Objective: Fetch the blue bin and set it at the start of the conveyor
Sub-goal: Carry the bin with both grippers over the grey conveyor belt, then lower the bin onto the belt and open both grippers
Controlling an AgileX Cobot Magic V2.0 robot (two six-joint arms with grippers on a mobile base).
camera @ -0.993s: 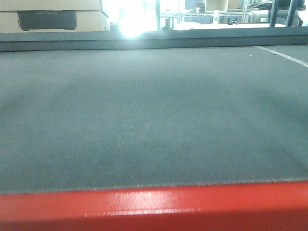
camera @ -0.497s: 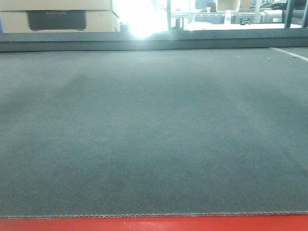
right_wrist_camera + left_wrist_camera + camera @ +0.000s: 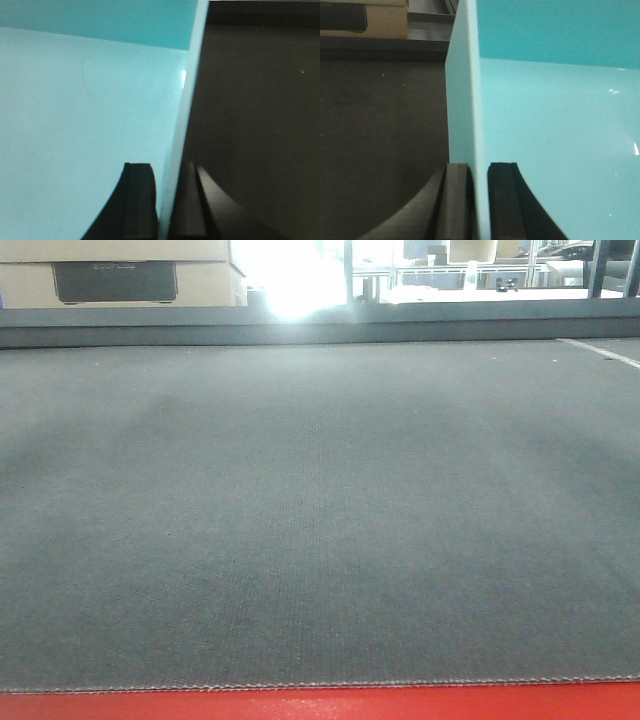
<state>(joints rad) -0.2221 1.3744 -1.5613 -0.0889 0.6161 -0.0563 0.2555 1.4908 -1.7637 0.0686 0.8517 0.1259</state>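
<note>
The wide dark-grey textured conveyor belt [image 3: 320, 520] with a red front edge is seen running toward 12 o'clock. The large pale turquoise plastic bin [image 3: 555, 125] is held over it, its 9 o'clock wall pinched in the left jaws and its 3 o'clock wall in the right jaws. A straight lowering is judged sufficient.

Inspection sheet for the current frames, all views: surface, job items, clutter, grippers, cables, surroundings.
Surface: conveyor start, dark grey belt with a red front edge.
Job's things: blue bin, gripped at two side walls, belt beneath; not in the front view; whether it touches the belt cannot be told.
Clutter: nothing seen.
Grippers: left gripper shut on one bin wall, right gripper shut on another; each has one finger inside and one outside.
Cables: nothing seen.
Surroundings: cardboard boxes and strong glare behind the belt.
</note>
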